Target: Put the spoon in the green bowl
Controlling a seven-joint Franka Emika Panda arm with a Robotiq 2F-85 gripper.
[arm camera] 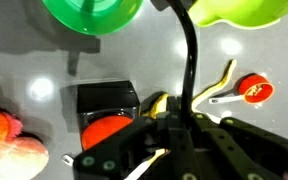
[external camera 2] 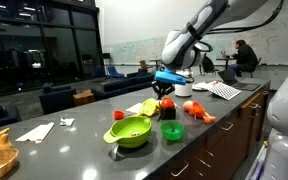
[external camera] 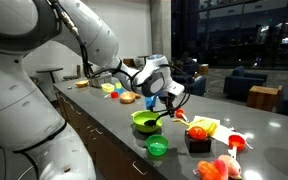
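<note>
My gripper (external camera: 170, 100) is shut on the slim dark handle of the spoon (arm camera: 191, 60) and holds it above the counter. In the wrist view the spoon runs from my jaws (arm camera: 189, 118) up between the two green vessels. The green bowl (external camera: 144, 122), lime and shallow, sits on the counter just below and beside my gripper. It also shows in an exterior view (external camera 2: 131, 131) and at the wrist view's top right (arm camera: 246, 12). The spoon's end hangs near the bowl's rim (external camera: 162, 117).
A smaller dark green dish (external camera: 157, 147) (arm camera: 92, 15) stands beside the lime bowl. A black box with a red item (arm camera: 109, 112), a red spoon-like utensil (arm camera: 250, 89), yellow pieces and an orange soft toy (arm camera: 9, 140) lie nearby. The counter's front edge (external camera: 104, 135) is close.
</note>
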